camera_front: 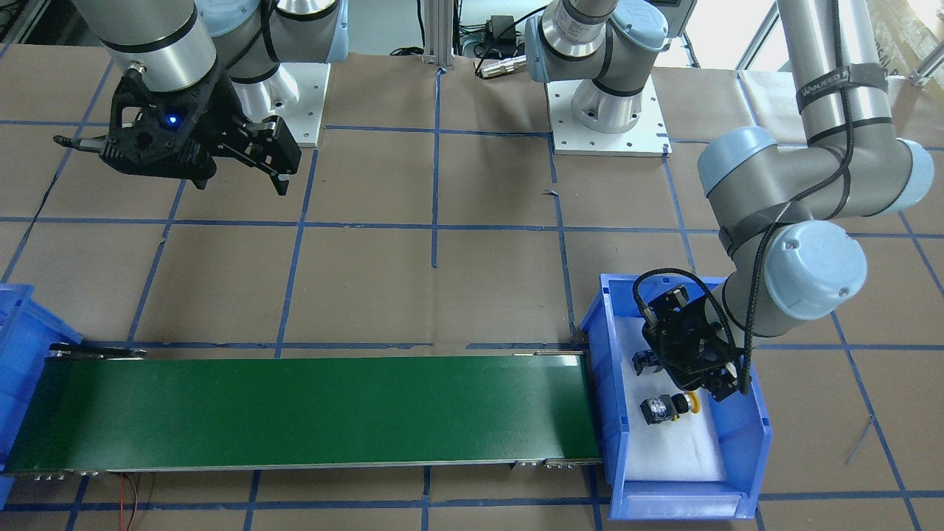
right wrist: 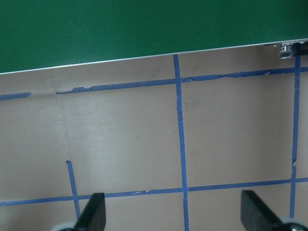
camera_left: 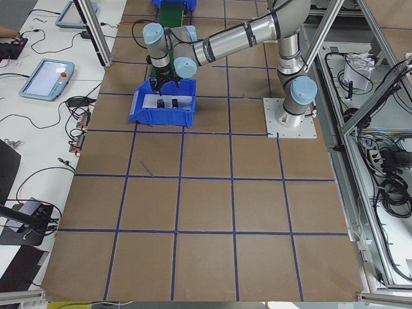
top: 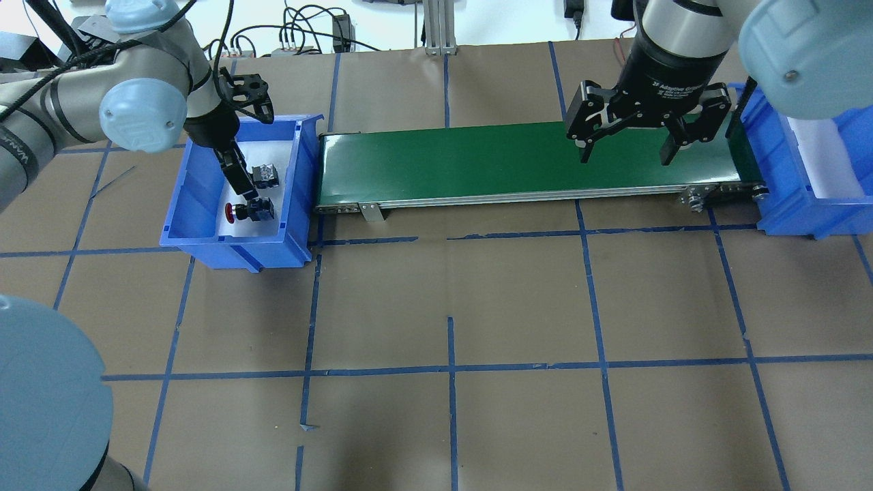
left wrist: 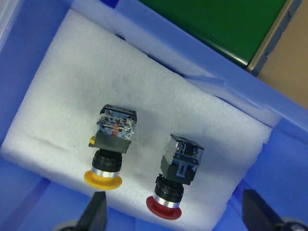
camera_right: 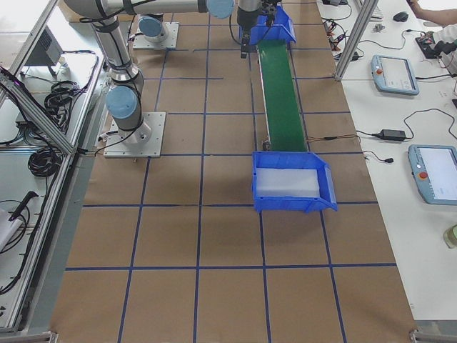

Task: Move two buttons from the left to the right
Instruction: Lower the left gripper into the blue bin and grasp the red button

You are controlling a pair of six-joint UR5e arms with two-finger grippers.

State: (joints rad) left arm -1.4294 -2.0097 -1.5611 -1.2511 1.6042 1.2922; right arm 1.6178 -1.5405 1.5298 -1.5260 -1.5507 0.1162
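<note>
L gripper [left wrist: 175, 215] wide open, empty, hovering over red button [left wrist: 177, 175]; yellow button [left wrist: 111, 139] just beside, both lying on foam [left wrist: 62, 96] in L bin [top: 235, 245]. Shift so only red sits between jaws, descend straight. R gripper [top: 625, 153] open, empty, by belt [top: 443, 160].

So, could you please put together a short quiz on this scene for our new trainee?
1. True or false: the red button and the yellow button lie on the green belt.
2. The left claw is: A) shut on a button, B) open over the buttons, C) over the belt.
3. Fill in: the buttons rest on white ____ inside the blue bin.
Key: 1 false; 2 B; 3 foam.
</note>
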